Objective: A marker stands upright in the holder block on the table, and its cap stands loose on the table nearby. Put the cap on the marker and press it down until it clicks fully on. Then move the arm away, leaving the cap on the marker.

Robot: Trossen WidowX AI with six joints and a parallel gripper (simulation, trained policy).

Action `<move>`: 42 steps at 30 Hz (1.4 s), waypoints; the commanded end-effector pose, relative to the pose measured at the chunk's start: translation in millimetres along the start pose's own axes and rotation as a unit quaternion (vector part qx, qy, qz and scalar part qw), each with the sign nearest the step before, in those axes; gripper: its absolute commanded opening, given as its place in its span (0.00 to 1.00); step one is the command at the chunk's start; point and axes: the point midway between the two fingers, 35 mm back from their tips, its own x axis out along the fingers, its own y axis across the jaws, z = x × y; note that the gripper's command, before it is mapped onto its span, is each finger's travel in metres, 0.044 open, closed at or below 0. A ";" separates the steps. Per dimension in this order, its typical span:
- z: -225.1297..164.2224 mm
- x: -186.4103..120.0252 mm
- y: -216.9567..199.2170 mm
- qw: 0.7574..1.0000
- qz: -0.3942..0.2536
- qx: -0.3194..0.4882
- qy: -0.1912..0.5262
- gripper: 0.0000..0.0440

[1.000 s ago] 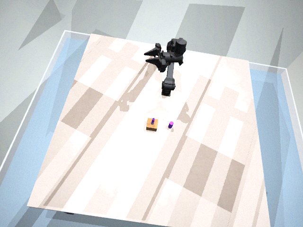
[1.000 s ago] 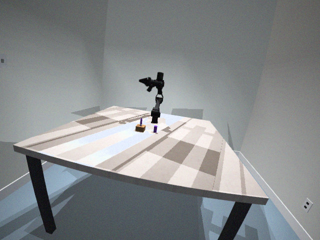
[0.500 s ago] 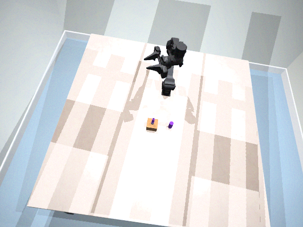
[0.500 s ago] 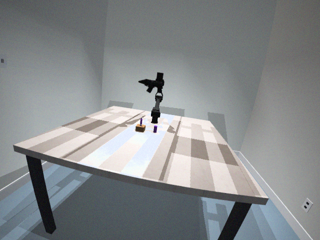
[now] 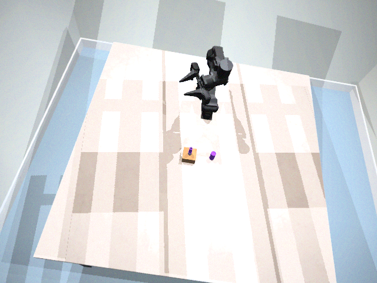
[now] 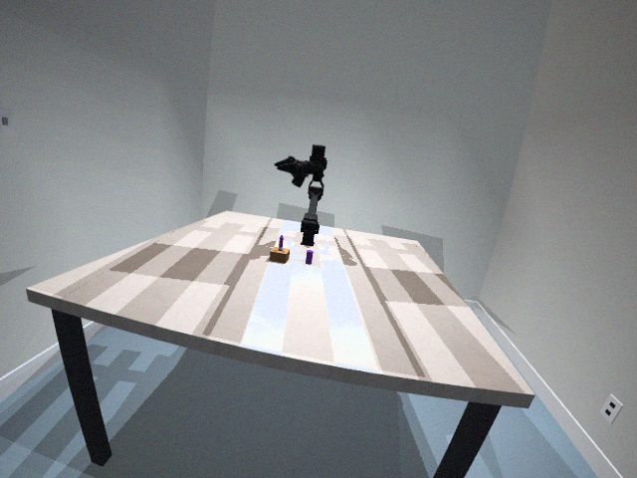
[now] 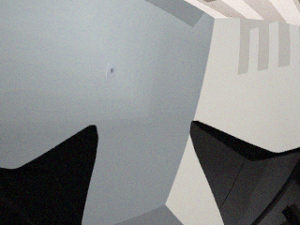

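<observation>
Exterior view: table (image 5: 121, 237) (image 6: 288, 358) edge is seen nearest, low in the frame. Purple cap (image 5: 212, 155) (image 6: 309, 257) is seen standing on the table near mid-frame, right of the holder block (image 5: 189, 160) (image 6: 279, 255), well apart from it. Marker (image 5: 190, 151) (image 6: 281, 242) is held upright in the block, tip bare, cap not yet fitted.

Cap is judged light, stiff and rather smooth; easily tipped or rolled if brushed. Best gripped square across opposite sides, around mid-height, with the lower rim left free for the marker. Light squeeze should be enough; no fragility expected. Firm, straight push will probably be needed for the click, so any slip or tilt in the grip would be costly.

Farther back, arm (image 5: 225, 73) (image 6: 312, 203) is raised above the table. Gripper (image 5: 182, 88) (image 6: 277, 164) (image 7: 144, 129) is pointed frame-left, high and well clear of cap and marker. Fingers are parted about two thirds; nothing is held. Reorient downward and approach over the cap are judged next.
</observation>
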 end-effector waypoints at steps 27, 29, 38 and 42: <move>17.6 5.9 -69.8 0.982 -0.105 -0.145 -0.064 0.73; 19.4 5.8 -74.5 0.979 -0.112 -0.154 -0.069 0.73; 28.1 5.2 -95.3 0.966 -0.143 -0.196 -0.091 0.73; 32.3 4.6 -104.5 0.959 -0.156 -0.213 -0.101 0.73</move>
